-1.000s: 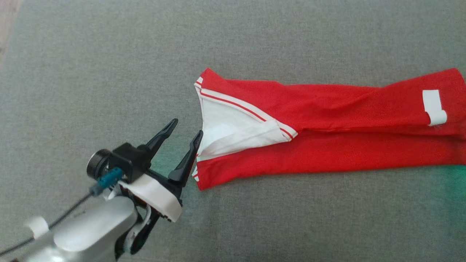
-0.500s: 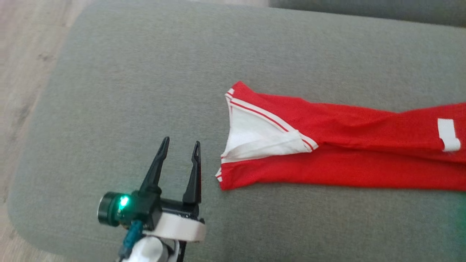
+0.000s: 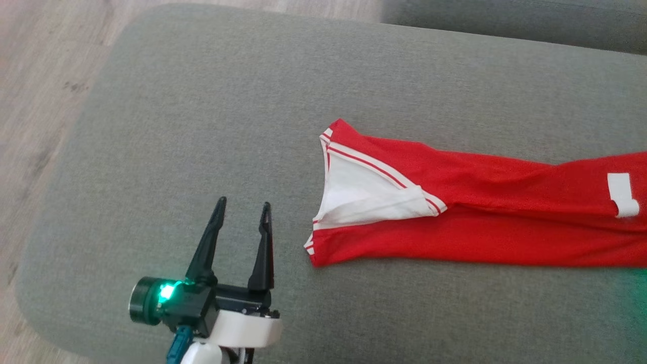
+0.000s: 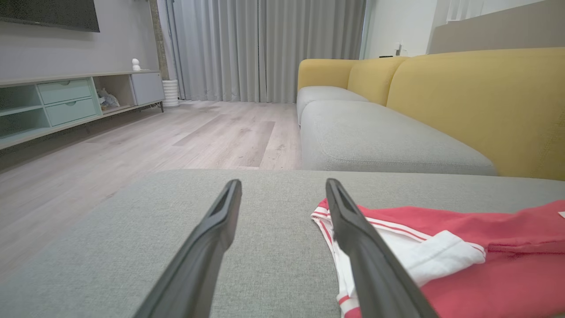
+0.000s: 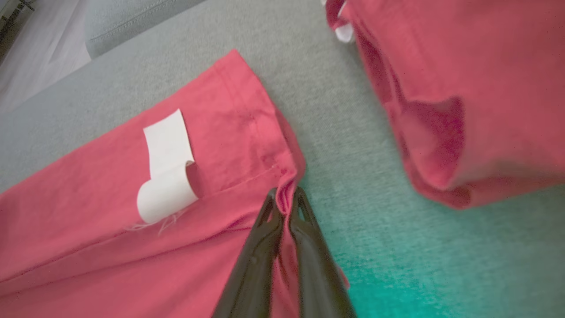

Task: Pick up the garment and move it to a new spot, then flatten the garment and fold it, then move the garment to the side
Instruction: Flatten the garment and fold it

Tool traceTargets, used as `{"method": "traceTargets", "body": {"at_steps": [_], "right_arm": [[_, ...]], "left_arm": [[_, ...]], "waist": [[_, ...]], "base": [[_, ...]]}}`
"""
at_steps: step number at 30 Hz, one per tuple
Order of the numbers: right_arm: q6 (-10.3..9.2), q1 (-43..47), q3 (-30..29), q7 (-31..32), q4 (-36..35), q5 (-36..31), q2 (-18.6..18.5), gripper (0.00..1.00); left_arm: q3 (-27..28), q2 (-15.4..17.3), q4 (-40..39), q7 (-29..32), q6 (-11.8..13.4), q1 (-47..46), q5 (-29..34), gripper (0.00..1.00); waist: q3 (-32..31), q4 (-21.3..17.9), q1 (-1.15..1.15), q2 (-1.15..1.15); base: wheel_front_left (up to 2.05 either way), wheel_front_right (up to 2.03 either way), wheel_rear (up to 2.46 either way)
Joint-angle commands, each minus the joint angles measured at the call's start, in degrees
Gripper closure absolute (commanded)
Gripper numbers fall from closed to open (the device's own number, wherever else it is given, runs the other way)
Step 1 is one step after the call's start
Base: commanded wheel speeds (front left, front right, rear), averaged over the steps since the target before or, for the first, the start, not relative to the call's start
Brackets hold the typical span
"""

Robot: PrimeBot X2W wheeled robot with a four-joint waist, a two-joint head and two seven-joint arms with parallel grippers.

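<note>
Lying lengthwise across the cushion (image 3: 202, 101), the red shirt (image 3: 480, 227) is pinched at its hem by the right gripper (image 5: 286, 194); the wide-open left gripper (image 3: 243, 203) sits beside its collar (image 3: 364, 187)

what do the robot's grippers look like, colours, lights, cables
The left gripper has two long, tapering black fingers on a black block, beside a dark round housing with a glowing green light, above a white collar and a teal cable connector. The right gripper shows the same slim dark fingers, with slots near the tips.
</note>
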Motion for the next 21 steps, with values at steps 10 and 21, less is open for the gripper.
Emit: {"method": "traceTargets", "body": {"at_steps": [10,21], "right_arm": [[-0.04,3.92,4.46,-0.49,-19.93,8.4,-6.0,1.0],[-0.04,2.89,18.59,0.71,-39.38,8.61,1.97,1.0]], "left_arm": [[6.35,-1.83,0.67,-0.54,-5.95,2.13,4.63,0.0],[8.09,-3.15,2.52,-0.54,-9.94,3.59,7.12,0.0]], "waist": [[-0.8,-3.64,-0.01,0.0],[-2.04,-2.52,-0.01,0.0]], "base": [[0.0,0.0,0.0],[0.0,0.0,0.0]]}}
